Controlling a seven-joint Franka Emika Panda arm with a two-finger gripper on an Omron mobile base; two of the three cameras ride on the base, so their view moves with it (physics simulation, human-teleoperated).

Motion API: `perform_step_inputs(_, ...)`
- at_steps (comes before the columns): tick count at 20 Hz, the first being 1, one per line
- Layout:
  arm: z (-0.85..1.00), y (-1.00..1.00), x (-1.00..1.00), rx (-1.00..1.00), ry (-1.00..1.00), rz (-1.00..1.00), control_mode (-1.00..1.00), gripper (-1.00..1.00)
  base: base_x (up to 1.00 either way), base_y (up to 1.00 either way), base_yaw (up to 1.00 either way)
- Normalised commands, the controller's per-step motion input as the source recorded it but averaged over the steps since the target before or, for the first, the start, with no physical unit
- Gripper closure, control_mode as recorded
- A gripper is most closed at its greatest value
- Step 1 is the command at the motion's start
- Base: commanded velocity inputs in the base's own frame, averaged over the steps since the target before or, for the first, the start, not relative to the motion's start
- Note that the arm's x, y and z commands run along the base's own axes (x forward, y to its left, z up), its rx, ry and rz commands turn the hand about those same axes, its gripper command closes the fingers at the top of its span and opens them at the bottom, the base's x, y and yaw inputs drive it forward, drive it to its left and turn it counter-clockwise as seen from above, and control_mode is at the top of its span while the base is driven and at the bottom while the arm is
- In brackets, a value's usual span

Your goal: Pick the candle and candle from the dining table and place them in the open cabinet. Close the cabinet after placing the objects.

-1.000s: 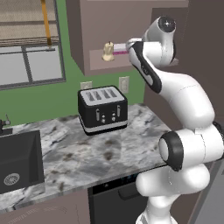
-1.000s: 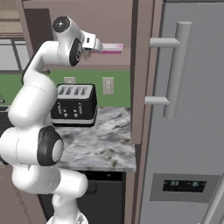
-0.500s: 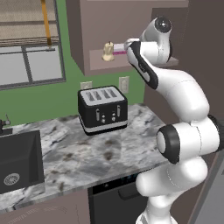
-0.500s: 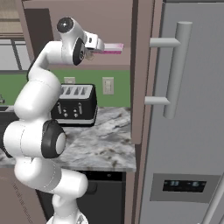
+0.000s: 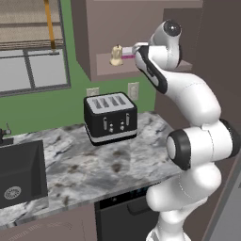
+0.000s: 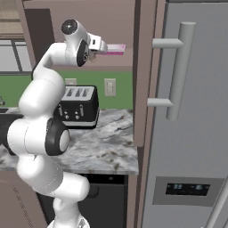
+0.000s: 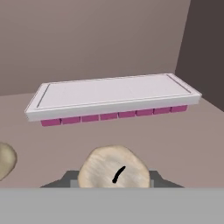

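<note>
My gripper is shut on a greyish-tan candle, whose round top and black wick show between the dark fingers. The hand is inside the open mauve-brown cabinet, just above its shelf. A cream candle stands upright on that shelf, left of the gripper; its edge shows at the left in the hand view. From the right base view the gripper points into the cabinet. The dining table is out of view.
A flat white box with a pink underside lies on the shelf just beyond the held candle. Below, a black toaster stands on the marbled counter beside a black sink. A grey fridge with a bar handle rises at right.
The arm's elbow and upper links have shifted slightly. The hand stays at the shelf with the candle in it, and the cream candle has not moved.
</note>
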Motion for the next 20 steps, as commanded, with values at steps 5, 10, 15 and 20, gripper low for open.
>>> perform_step_inputs(5,-0.12,0.00,0.18,0.00,0.00,0.00,-1.00,1.00,0.00,0.00,0.00)
perform_step_inputs(10,-0.12,0.00,0.19,0.00,0.01,0.00,-1.00,1.00,0.00,0.00,0.00)
perform_step_inputs(15,-0.19,0.00,0.18,0.00,0.03,0.00,-1.00,1.00,0.00,0.00,0.00)
perform_step_inputs(20,-0.11,0.02,0.03,0.00,0.01,0.00,-1.00,1.00,0.00,0.00,0.00)
